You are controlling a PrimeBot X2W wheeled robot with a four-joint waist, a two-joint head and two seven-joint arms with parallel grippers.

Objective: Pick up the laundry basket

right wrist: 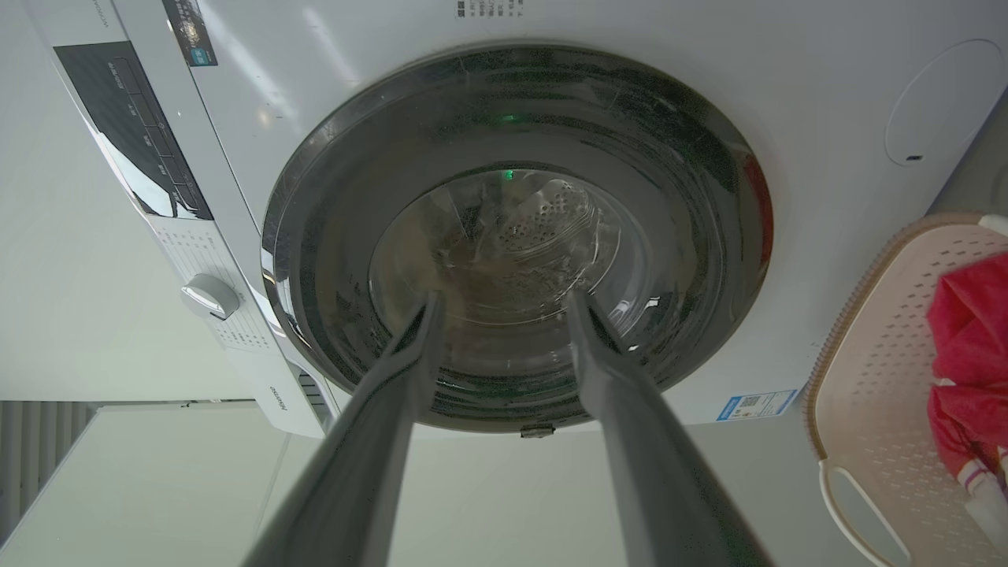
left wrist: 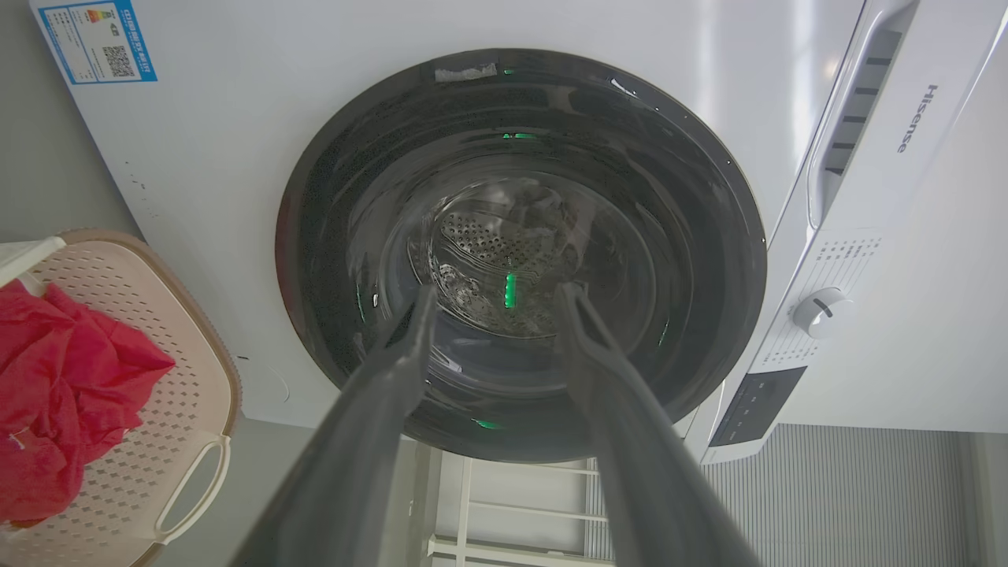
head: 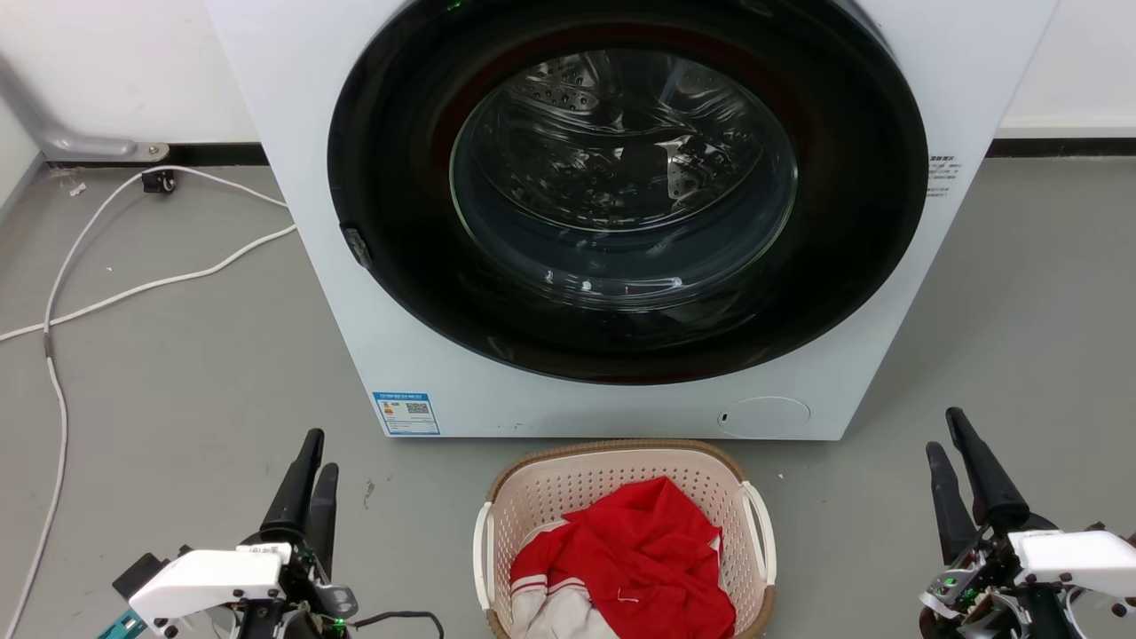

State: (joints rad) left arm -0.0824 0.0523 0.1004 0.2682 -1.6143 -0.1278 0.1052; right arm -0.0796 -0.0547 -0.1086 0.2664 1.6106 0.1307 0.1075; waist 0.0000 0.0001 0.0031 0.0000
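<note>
While left gripper and right gripper gape empty, perforated cream laundry basket, woven brown rim

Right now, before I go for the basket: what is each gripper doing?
Left gripper: open, holding nothing, clear of the basket.
Right gripper: open, holding nothing, clear of the basket.

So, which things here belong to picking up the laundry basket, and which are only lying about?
Belong to the job:
- laundry basket
- its white loop handles
- left gripper and right gripper, both open, one on each side of the basket and not touching it

Only lying about:
- washer and its blue label
- white cable on the floor
- red garment, lying inside the basket
</note>
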